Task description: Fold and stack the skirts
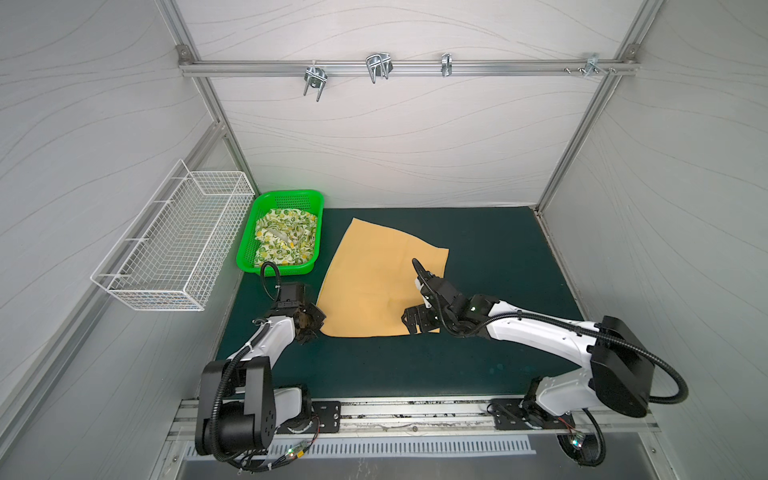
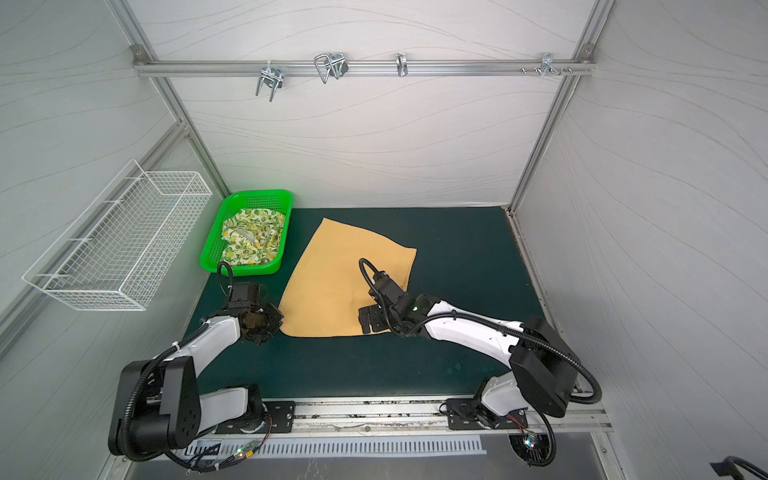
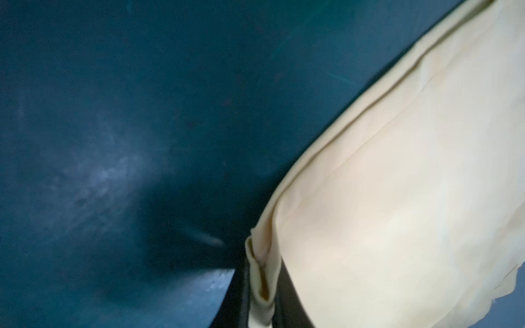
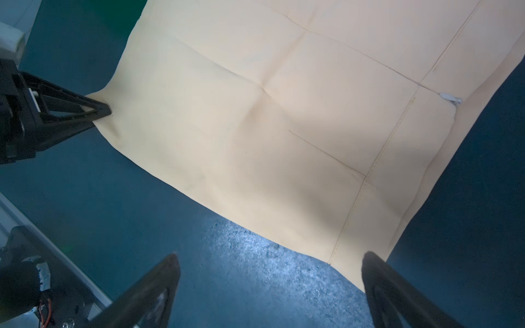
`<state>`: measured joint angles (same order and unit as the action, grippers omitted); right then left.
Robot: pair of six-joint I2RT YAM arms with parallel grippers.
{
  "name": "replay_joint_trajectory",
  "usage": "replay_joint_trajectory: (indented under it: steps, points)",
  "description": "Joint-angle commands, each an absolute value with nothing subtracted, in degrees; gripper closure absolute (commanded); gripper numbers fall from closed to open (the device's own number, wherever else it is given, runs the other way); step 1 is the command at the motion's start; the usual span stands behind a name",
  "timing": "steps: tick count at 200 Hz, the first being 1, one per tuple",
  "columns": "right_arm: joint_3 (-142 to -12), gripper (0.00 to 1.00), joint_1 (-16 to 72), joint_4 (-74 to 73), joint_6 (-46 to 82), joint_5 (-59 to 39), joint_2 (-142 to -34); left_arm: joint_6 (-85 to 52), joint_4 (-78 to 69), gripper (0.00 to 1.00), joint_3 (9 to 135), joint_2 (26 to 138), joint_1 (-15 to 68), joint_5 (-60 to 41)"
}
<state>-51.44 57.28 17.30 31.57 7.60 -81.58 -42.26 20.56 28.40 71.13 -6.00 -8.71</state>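
Right wrist view: right gripper (image 4: 270, 272) spread wide at the mustard skirt (image 4: 284, 113) near hem, holding nothing.
Other arm: left gripper (image 4: 106, 111) clamped on that skirt's corner, along the hem from the right gripper.
Progress: mustard skirt flat and unfolded; first fold seems about to begin; nothing stacked.
Container: green basket (image 1: 246, 253), beyond the left gripper, holds the crumpled lemon skirt (image 1: 284, 241).
Wall: wire basket (image 1: 174, 249), nothing seen inside.

Both top views are bright and sharp, though the walls (image 1: 395, 137) bend at the edges. The left wrist view is dim and blurred, with shadow beside the left fingers (image 3: 233, 309). Glare whitens the mat (image 4: 255, 255) between the right fingers (image 4: 153, 295).
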Motion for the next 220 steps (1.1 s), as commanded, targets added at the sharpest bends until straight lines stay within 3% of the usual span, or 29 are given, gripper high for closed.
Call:
replay_joint_trajectory:
  steps: [1, 18, 81, 102, 220]
  points:
    - [-50.9, 0.01, 59.4, 17.5, 28.8, 9.6, -81.0, -41.1, 23.4, 0.95, 30.2, 71.5, -6.3, -8.9]
    - [-50.6, 0.01, 61.3, 17.3, 26.3, 10.5, -81.4, -40.0, 25.6, 1.00, 32.9, 70.6, -6.4, -9.7]
    - [-50.9, 0.01, 69.9, 17.7, 17.8, 16.4, -85.9, -35.6, 36.0, 1.00, 49.4, 72.1, -6.7, -12.5]
    - [-52.0, 0.07, 71.5, 17.7, 15.5, 17.1, -88.8, -34.7, 37.7, 1.00, 53.3, 73.9, -7.1, -12.7]
    - [-57.8, 0.14, 69.3, 17.5, 12.9, 21.6, -101.7, -33.8, 38.8, 1.00, 59.3, 77.3, -9.6, -15.3]
